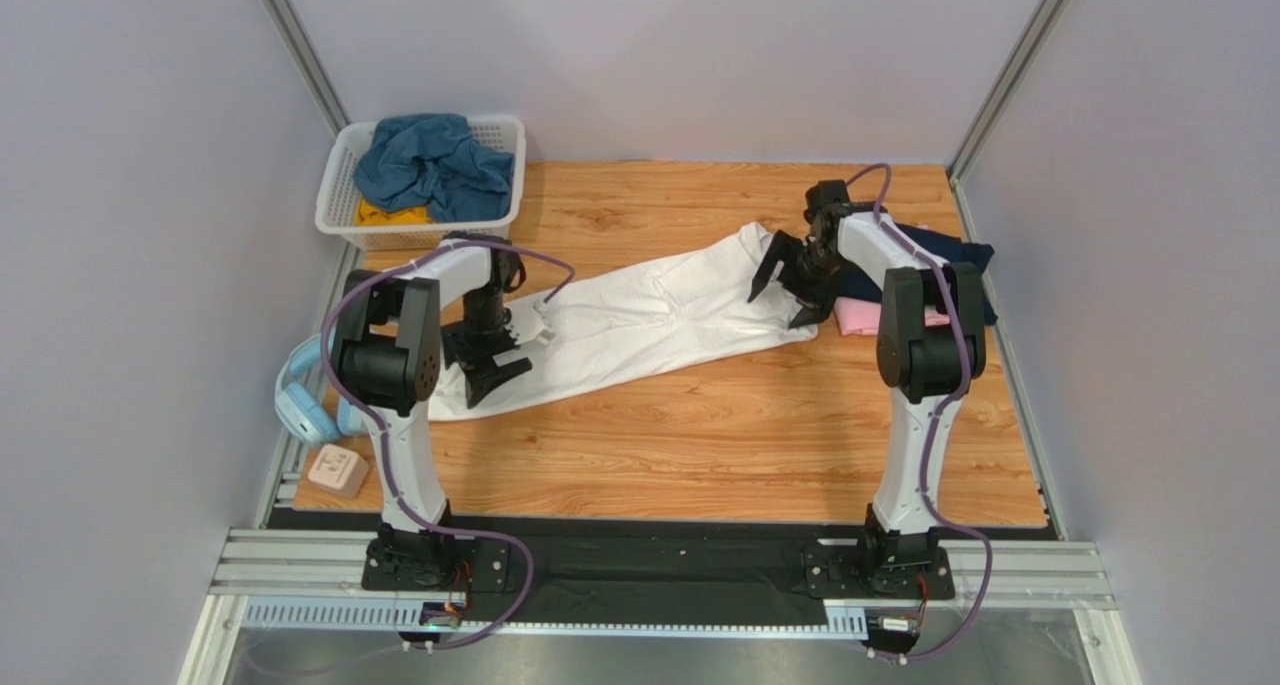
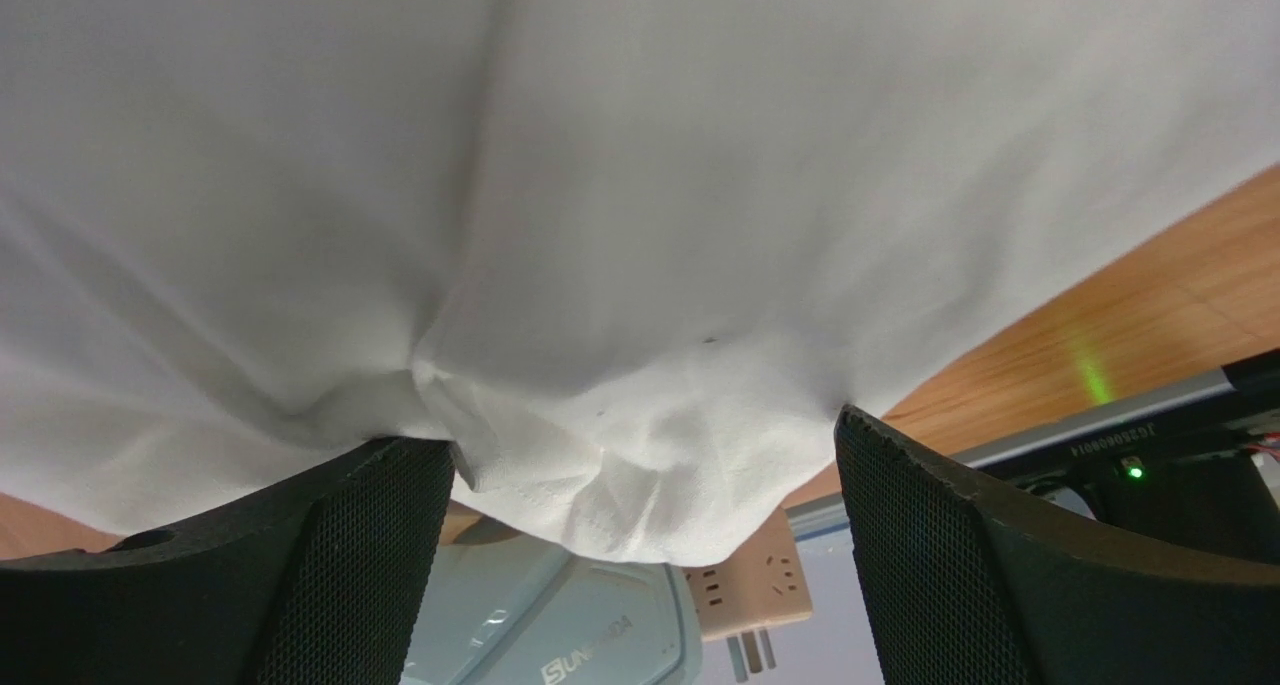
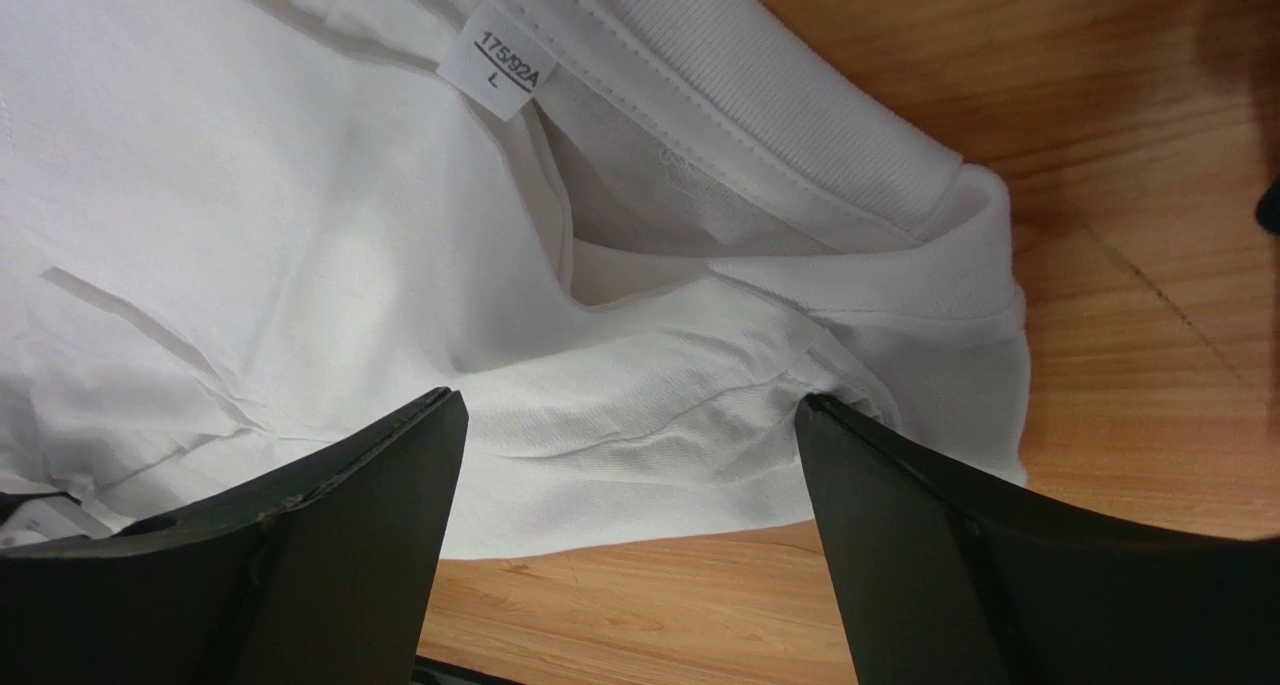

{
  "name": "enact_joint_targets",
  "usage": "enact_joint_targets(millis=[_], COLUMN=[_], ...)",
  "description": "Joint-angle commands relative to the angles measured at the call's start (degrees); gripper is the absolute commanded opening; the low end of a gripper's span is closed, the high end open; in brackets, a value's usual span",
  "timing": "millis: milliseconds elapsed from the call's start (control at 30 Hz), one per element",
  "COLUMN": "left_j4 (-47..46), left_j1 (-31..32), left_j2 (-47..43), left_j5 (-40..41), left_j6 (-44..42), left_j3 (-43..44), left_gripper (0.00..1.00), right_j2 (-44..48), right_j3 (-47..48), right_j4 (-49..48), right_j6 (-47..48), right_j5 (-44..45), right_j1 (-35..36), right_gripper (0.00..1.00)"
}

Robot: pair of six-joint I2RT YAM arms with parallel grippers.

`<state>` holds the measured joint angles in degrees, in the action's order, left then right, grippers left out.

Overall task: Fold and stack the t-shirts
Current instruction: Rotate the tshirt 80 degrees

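White t-shirt (label L) on wood table; right claw agape

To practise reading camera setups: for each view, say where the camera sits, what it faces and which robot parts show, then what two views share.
Top external: above and behind the bases, looking down on the table; both arms show, left tool and right tool over the white t-shirt.
Left wrist: on that wrist, close on the bunched t-shirt; its fingers show.
Right wrist: on that wrist, facing the collar and size label; its fingers show.
Shared: all see the white t-shirt.
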<state>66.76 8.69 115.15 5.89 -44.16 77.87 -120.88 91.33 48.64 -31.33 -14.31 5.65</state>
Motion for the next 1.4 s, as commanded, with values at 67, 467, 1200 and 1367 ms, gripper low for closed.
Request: enact_joint_targets(millis=[67,467,1200,1367], left_j4=[5.2,12.0,27.1,29.5], left_j1=[6.2,10.8,31.7,33.1], left_j2=[-0.1,2.2,12.5,9.6], left_j5=[-6.9,-9.7,-31.4,-34.8], left_j6=[0.8,1.4,-1.6,-3.4], left_j3=[0.0,-0.9,13.4,12.0], left_gripper=[1.0,1.0,1.0,1.0], right_j2=[-7.3,-21.7,-32.1,-28.0], right_j3=[7.3,25.9,45.0,48.6], right_j4=[-1.4,0.6,-11.1,-10.6], right_j6=[0.6,-1.2,-11.4,-7.8], right_j5=[1.8,-8.5,-32.1,-27.4], right_j1=[-1.3,-4.2,-5.1,-5.1], right_gripper=[0.89,0.9,1.0,1.0])
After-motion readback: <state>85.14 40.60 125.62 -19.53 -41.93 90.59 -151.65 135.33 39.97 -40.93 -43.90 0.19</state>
